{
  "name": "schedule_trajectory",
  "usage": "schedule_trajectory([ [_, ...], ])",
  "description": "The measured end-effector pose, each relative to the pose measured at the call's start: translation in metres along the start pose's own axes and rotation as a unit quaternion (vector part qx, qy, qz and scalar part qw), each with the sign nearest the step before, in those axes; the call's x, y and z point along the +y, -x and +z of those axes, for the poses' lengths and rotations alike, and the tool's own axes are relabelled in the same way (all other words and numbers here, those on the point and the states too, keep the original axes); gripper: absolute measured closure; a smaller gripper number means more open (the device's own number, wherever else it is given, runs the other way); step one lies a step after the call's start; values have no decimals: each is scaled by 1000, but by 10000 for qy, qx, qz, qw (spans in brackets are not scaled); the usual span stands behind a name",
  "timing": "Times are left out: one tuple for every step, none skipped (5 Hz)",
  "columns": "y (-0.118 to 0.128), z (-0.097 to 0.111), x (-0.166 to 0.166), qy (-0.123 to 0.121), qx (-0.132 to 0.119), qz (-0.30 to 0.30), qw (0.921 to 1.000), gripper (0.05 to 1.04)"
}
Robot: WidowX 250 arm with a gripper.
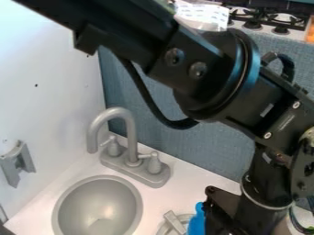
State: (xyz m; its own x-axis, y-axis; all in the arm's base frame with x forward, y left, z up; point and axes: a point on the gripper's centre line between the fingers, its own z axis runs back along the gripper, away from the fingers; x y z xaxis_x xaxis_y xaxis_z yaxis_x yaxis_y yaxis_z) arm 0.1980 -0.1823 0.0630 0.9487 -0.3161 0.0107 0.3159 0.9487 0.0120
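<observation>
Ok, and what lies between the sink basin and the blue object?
In the camera view, white counter and a round grey piece with a bar lie between the sink basin and the blue object.

Black robot arm (215,75) slanting in from upper left, bent at right, wrist (262,183) angled downward

1. Single camera view, fixed; looks down at a slant into a corner where a white wall (49,82) meets a blue-grey panel (211,151).
2. Faces the faucet (113,112) and panel; stove burners (270,18) behind, at top right.
3. Close range: the black arm (153,50) looms largest, nearer the lens than the faucet, crossing upper left to lower right.
4. Bottom edge crops the sink basin (97,199) and tool (215,215). Back edge of desk (187,176) runs diagonally, descending rightward.
</observation>
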Motion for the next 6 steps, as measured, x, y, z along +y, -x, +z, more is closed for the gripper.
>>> schedule_trajectory([
  [2, -9, 1, -64, 140, -10, 9999, 83],
  [1, -33, 1, -151, 344, -282, 9989, 83],
  [-7, -54, -2, -192, 369, -492, 9979, 83],
  [-11, -71, -5, -199, 490, -638, 9966, 83],
  [-19, -89, -12, -173, 639, -758, 9949, 83],
  [-27, -103, -15, -211, 772, -806, 9935, 83],
])
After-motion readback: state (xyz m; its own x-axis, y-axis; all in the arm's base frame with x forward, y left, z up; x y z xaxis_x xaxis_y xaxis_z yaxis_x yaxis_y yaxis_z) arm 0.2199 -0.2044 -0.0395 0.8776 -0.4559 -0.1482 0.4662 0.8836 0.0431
